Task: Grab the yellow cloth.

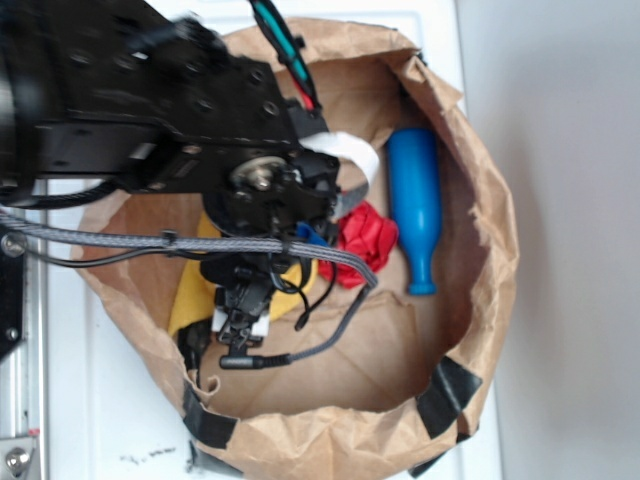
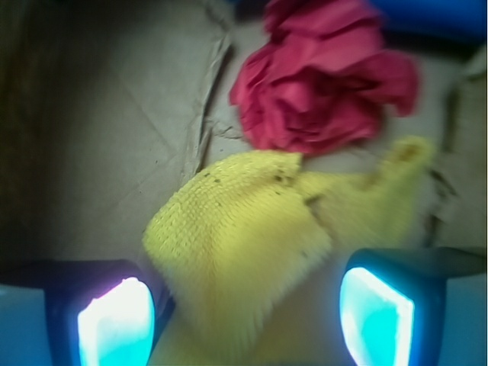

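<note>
Paper bag; end effector agape, straddling yellow cloth.

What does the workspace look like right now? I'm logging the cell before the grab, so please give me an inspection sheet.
Surface: creased brown paper bag with rolled-down walls and black tape patches, resting on a white top.
Job's things: yellow cloth lies folded on the bag floor, between the open fingers, not yet gripped.
Clutter: red cloth, wadded, just beyond the yellow one; blue bottle lying on its side by the bag wall.
Grippers: gripper open, reaching into the bag above the yellow cloth.
Cables: braided grey cable and black wires run along the arm.
Surroundings: plain pale wall beside the bag.
</note>
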You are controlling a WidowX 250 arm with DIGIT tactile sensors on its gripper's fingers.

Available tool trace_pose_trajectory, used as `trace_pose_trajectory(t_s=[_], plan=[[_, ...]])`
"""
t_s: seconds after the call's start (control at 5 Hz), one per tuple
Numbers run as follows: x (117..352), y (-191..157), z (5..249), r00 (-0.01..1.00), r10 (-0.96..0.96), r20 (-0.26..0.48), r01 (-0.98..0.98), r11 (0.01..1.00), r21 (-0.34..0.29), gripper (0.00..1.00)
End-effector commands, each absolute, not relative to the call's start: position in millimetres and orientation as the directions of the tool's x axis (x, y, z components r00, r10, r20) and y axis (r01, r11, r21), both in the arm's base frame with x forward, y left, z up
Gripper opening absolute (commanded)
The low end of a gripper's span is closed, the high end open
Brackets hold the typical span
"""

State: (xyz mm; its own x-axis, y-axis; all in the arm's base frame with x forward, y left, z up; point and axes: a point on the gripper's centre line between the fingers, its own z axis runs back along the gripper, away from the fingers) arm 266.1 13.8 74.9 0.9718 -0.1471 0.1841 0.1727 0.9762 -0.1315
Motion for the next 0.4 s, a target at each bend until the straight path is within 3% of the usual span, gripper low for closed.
trace_pose_trajectory(t_s=[0.0,0.2], plan=[[279.9,8.9,49.6,0.971,-0.182,0.156,0.197,0.977,-0.081,1.0],[274.3,4.8,36.1,0.967,-0.22,0.13,0.227,0.973,-0.043,1.0]])
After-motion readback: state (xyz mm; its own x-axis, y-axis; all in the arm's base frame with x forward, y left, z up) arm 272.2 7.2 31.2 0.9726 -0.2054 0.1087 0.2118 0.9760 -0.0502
